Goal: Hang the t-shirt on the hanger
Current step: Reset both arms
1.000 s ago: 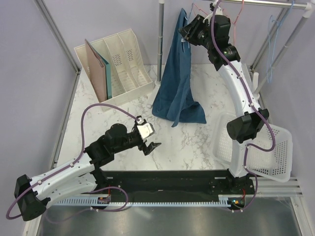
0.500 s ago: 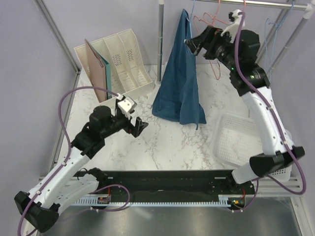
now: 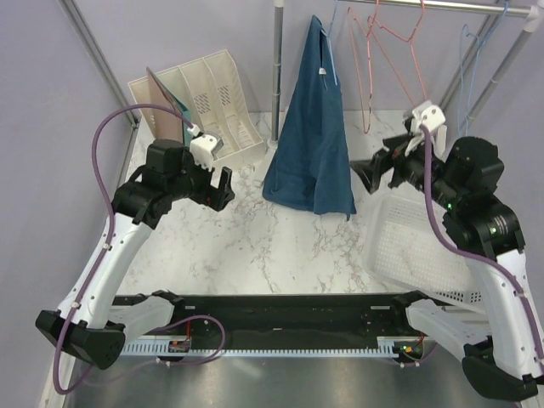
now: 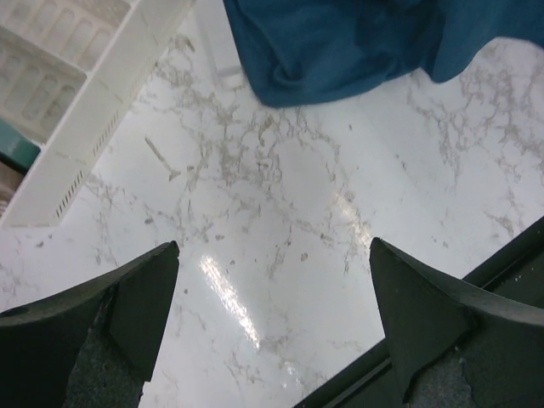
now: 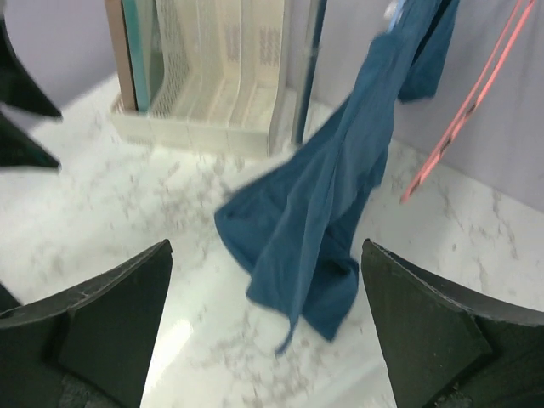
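Now, t-shirt: hangs vertically, neck end up, upper centre.
Right gripper: spread, empty; withdrawn from upper centre.
Left gripper: spread, empty.

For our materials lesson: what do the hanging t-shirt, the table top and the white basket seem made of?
T-shirt: soft matte cloth, draping in folds. Table top: glossy grey-veined marble look, perhaps laminate; it reflects light. Basket: white moulded plastic, likely, with perforated walls.

Bare marble tabletop in front: open passage. T-shirt hangs mid-back, hem pooled on table, blocks centre. File rack back left. Basket fills right side. 1 upright pole just beside shirt. Pink hangers crowd rail.
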Controlling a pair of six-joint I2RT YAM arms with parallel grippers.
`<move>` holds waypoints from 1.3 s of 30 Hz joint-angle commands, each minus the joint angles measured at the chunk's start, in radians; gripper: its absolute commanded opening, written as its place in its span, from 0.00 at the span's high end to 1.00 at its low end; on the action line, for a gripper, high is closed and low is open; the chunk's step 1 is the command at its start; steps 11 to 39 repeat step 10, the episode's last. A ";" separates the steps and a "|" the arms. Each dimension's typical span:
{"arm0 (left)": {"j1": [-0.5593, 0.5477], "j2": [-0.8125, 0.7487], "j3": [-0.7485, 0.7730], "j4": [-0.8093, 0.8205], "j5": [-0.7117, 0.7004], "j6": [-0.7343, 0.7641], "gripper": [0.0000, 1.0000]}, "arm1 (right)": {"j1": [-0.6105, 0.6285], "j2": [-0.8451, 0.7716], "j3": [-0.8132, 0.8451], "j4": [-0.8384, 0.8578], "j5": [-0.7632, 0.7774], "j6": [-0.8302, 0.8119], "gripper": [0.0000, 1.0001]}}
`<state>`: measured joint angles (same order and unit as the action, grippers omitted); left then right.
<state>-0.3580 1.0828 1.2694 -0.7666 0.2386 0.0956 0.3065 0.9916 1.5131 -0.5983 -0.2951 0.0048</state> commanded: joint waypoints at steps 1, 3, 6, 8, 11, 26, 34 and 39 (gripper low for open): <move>0.042 -0.013 -0.027 -0.154 -0.055 0.001 0.01 | 0.002 -0.117 -0.125 -0.219 -0.072 -0.230 0.02; 0.059 -0.060 -0.076 -0.152 -0.056 -0.005 0.01 | 0.000 -0.151 -0.188 -0.283 -0.055 -0.256 0.02; 0.083 -0.107 -0.122 -0.148 -0.091 -0.001 0.01 | 0.002 -0.183 -0.278 -0.308 -0.033 -0.282 0.02; 0.091 -0.124 -0.130 -0.149 -0.119 0.009 0.01 | 0.002 -0.195 -0.309 -0.313 -0.038 -0.302 0.02; 0.091 -0.149 -0.122 -0.149 -0.163 0.038 0.01 | 0.002 -0.185 -0.327 -0.304 -0.027 -0.308 0.02; 0.091 -0.149 -0.122 -0.149 -0.163 0.038 0.01 | 0.002 -0.185 -0.327 -0.304 -0.027 -0.308 0.02; 0.091 -0.149 -0.122 -0.149 -0.163 0.038 0.01 | 0.002 -0.185 -0.327 -0.304 -0.027 -0.308 0.02; 0.091 -0.149 -0.122 -0.149 -0.163 0.038 0.01 | 0.002 -0.185 -0.327 -0.304 -0.027 -0.308 0.02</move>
